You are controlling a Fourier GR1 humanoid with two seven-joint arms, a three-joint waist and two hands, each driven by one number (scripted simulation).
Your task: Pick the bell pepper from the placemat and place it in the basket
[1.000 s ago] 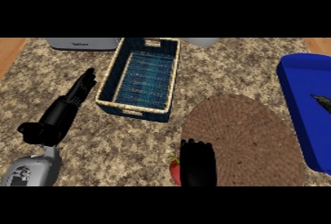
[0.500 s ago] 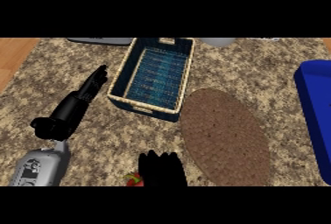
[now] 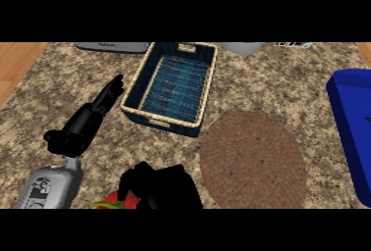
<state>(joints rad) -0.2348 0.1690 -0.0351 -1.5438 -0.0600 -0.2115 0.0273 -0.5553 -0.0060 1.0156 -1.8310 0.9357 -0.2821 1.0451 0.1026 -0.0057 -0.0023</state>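
At the view's lower edge the right hand (image 3: 161, 188) is curled over the bell pepper (image 3: 112, 200), of which only a red sliver and a bit of green stem show at the hand's left side. The fingers wrap round it, so the hand appears to be holding it, though most of the pepper is hidden and the seat of the hold cannot be checked. The pepper is off the placemat (image 3: 252, 165), which lies just to the right of the hand and a little beyond it.

To the left of the right hand, the left hand (image 3: 107, 95) stretches away with its fingers straight and relaxed, holding nothing, its fingertips just beside the near left wall of the basket (image 3: 205, 81).

The basket stands straight beyond the right hand, with its near rim between the hand and the blue slatted floor. That rim is the likely snag: a carry that is too low could knock the pepper or fingers against the woven edge and shift the basket. A release before the rim would leave the pepper on the counter (image 3: 282, 93). The left forearm alongside could also crowd the path.
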